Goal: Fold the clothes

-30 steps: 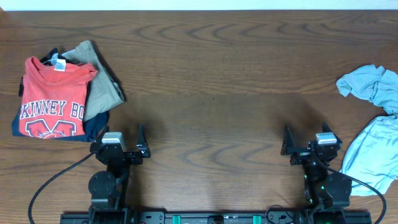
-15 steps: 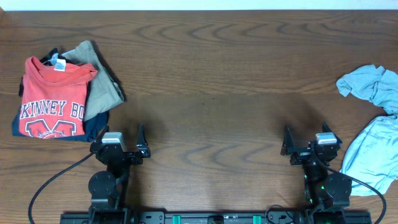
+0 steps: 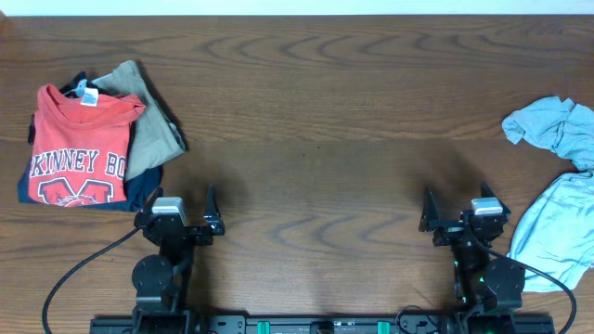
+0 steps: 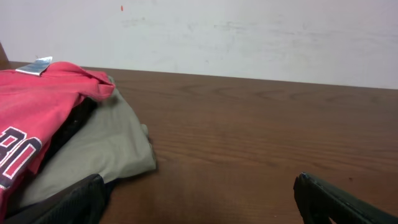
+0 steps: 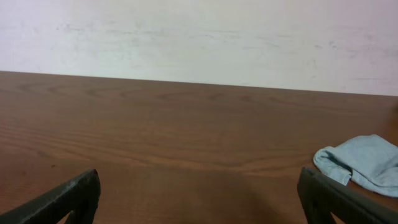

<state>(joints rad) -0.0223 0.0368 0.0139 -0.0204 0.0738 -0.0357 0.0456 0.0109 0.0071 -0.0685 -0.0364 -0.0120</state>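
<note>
The left gripper (image 3: pixel 174 209) at 7 o'clock and the right gripper (image 3: pixel 464 213) at 5 o'clock hover above the worktop (image 3: pixel 316 93), jaws wide apart and empty. The pale blue clothes (image 3: pixel 560 227) lie crumpled at 3 o'clock; a red shirt (image 3: pixel 79 148) overlaps an olive one (image 3: pixel 153 130) at 10 o'clock.

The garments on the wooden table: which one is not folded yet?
The pale blue-grey thin garment at the right edge: it lies crumpled, while the red lettered T-shirt and olive-tan garment are folded.
</note>
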